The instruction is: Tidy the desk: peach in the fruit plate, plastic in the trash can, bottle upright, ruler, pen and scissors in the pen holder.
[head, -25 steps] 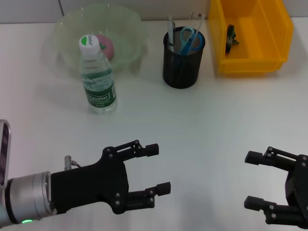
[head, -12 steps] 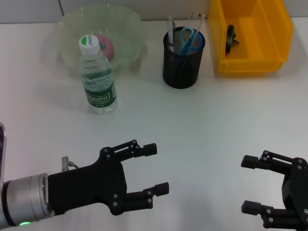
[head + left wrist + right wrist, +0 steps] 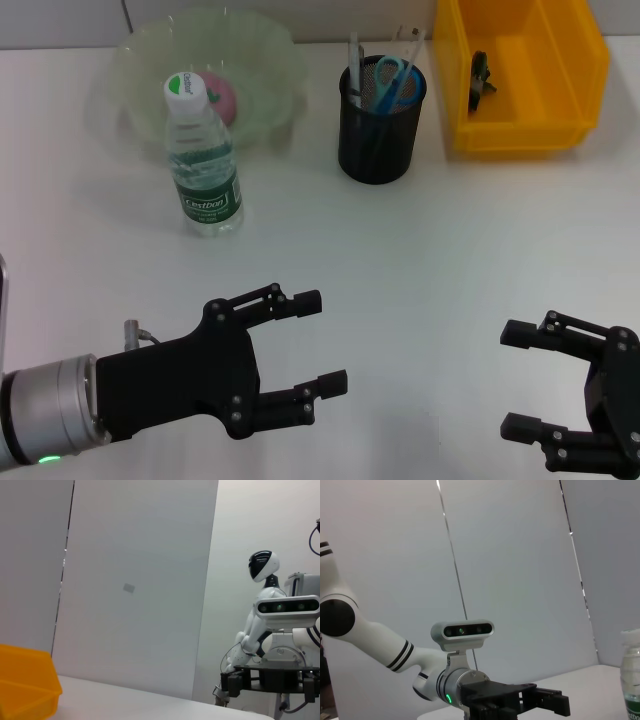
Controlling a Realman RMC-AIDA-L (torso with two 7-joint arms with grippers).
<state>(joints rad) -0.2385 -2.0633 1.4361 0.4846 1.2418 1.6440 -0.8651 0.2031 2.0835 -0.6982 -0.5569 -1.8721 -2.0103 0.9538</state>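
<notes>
- left black gripper (image 3: 315, 340) spread, empty, low over white desk (image 3: 430, 250)
- right black gripper (image 3: 520, 380) spread, empty
- clear green-labelled water bottle (image 3: 203, 160) upright by translucent green fruit plate (image 3: 270, 60)

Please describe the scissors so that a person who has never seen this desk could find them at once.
Look at the far side of the white table, between the clear green fruit plate and the yellow bin. There stands a black mesh pen holder. The scissors stand in it, the only item with light blue loop handles beside the thin straight sticks.
</notes>
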